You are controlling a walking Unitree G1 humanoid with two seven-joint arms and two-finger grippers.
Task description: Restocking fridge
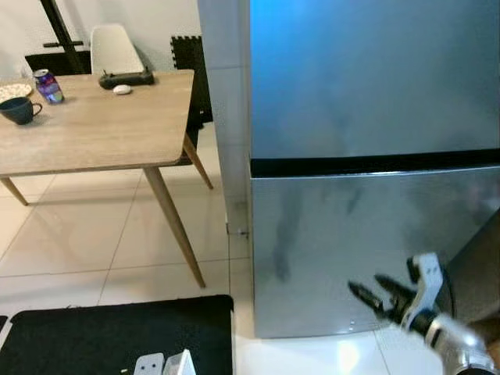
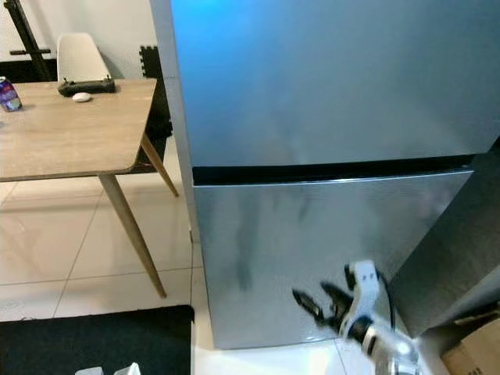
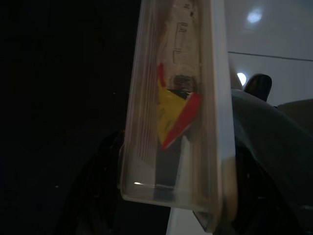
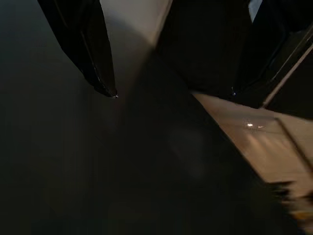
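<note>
1. Closest to the lens, in the left wrist view, a clear plastic container (image 3: 178,105) stands lengthwise along the left gripper (image 3: 195,196). Something red and yellow shows through its wall (a label or wrapper, too blurred to name). The dark gripper body curves around its base on both sides, so the container appears clamped there, though the fingers themselves are lost in shadow.
2. In the left eye view, the white top of what may be that same container (image 1: 181,362) pokes up at the bottom edge, over a black mat (image 1: 94,336) on the tiled floor.
3. The right gripper (image 1: 380,293) is held low in front of the fridge's (image 1: 367,156) lower door (image 1: 351,250), near that door's bottom right corner. Its two black fingers are spread apart with nothing between them, and their tips point towards the steel face. Whether they touch it cannot be told.
4. Both fridge doors are closed, a dark seam dividing upper from lower.
5. The held container is on the robot's left, well apart from the fridge door and the right gripper.
6. Left of the fridge stands a wooden table (image 1: 101,133) carrying a dark mug (image 1: 19,110), a drinks can (image 1: 48,86) and a black controller (image 1: 125,77), with a white chair (image 1: 116,48) behind it.
</note>
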